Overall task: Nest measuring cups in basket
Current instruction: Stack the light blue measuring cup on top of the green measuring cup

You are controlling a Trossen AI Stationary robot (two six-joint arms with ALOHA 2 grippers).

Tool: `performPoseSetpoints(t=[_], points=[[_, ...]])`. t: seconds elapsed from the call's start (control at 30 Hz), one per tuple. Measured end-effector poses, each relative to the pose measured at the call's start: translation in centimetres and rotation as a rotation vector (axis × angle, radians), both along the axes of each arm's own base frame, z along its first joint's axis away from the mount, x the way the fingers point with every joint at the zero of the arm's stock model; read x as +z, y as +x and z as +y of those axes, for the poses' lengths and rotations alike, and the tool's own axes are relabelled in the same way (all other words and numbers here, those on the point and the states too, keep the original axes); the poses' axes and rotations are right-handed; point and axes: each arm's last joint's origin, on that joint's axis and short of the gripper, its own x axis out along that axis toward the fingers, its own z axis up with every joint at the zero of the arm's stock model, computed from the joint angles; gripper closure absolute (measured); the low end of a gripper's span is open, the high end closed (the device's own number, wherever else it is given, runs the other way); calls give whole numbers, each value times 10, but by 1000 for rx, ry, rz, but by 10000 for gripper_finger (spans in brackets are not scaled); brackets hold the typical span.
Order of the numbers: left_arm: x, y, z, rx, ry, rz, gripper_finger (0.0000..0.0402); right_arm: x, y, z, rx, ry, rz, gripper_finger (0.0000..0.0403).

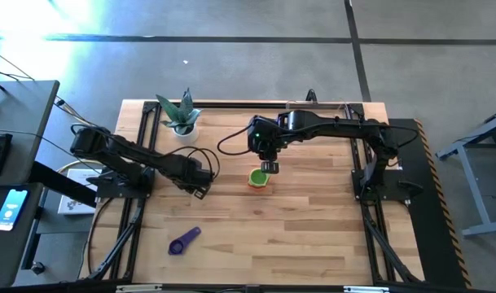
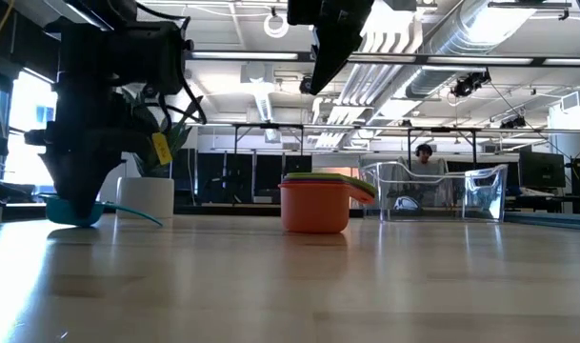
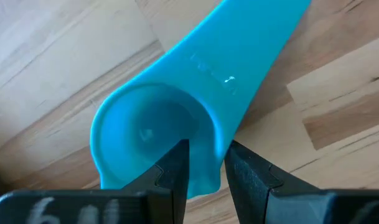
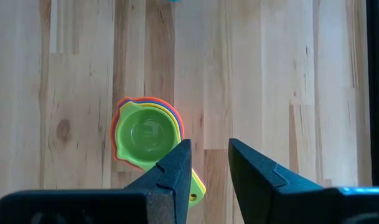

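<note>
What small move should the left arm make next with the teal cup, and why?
Probably grip it, then lift it and carry it toward the nested stack. The left gripper is about to close on the teal cup's rim, the cup still sits on the table, and the stack's top cup is green, the next size up, while the right gripper hovers above it.

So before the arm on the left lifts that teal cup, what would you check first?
1. Left gripper on the teal cup: not yet, its fingers straddle the cup's wall but are still open.
2. Teal cup off the table: not ok, in the low view it rests on the wood.
3. Stack ready to take it: ok, green cup sits on top, open side up.
4. Right gripper clear of the stack: cannot tell, it hangs just above, empty.
5. Stack in the basket: not ok, it stands on the table.
6. Purple cup: not ok, it lies alone near the front edge.
</note>
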Motion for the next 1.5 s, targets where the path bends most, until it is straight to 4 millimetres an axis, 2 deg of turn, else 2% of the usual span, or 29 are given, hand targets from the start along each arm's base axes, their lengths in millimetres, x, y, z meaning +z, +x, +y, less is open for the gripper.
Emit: performPoseSetpoints(t=[0.17, 0.4, 0.6, 0.97, 1.07, 1.27, 1.5], points=[[-5, 2, -2, -5, -11, 14, 326, 0, 0, 0, 0, 0, 1, 304], [1, 7, -7, -23, -14, -16, 391, -1, -1, 0, -55, 27, 9, 304], [14, 20, -10, -21, -27, -84, 388, -5, -13, 2, -142, 81, 137, 304], [49, 46, -13, -43, -38, -219, 391, -9, -23, 23, -144, 98, 263, 304], [58, 52, -14, -66, -39, -251, 392, -19, -26, 28, -134, 96, 302, 304], [71, 59, -15, -93, -34, -297, 392, -61, -46, 31, -152, 116, 390, 304], [83, 66, -9, -104, -27, -338, 392, -89, -61, 17, -189, 168, 325, 305]])
